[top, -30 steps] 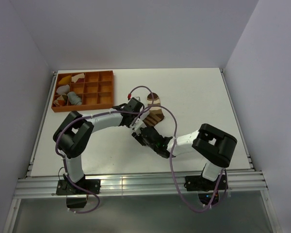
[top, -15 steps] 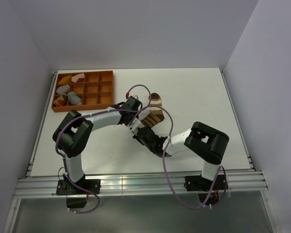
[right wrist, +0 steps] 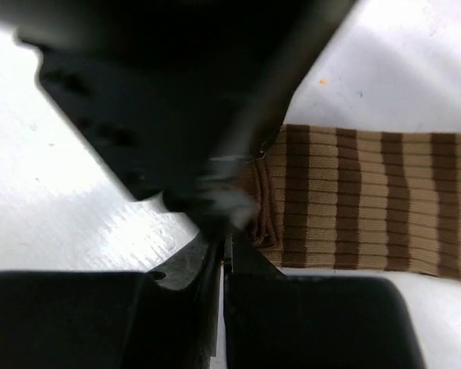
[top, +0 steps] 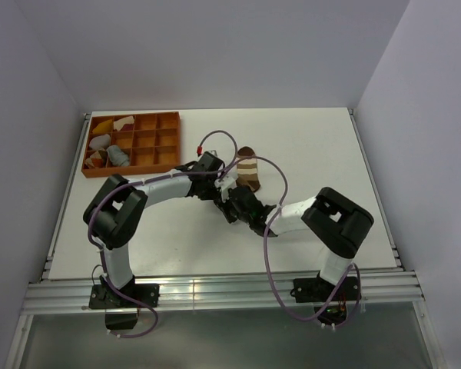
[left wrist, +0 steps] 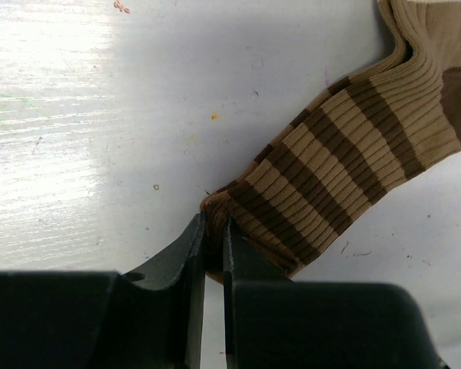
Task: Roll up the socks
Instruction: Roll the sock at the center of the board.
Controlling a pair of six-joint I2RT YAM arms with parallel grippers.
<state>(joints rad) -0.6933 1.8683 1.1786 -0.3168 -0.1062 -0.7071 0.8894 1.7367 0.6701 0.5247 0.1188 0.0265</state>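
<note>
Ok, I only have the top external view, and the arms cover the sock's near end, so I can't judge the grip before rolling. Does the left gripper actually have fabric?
Observer: Yes. On the left wrist view the left gripper is pinched on a corner of the striped sock, with fabric caught between the jaws.
Operator: And the right one?
Observer: The right gripper is shut right at the sock's ribbed end. The right wrist view doesn't show whether it caught any fabric.
Operator: Is the sock lying flat there?
Observer: Mostly flat on the table, but bunched into a small fold where it is pinched.
</note>
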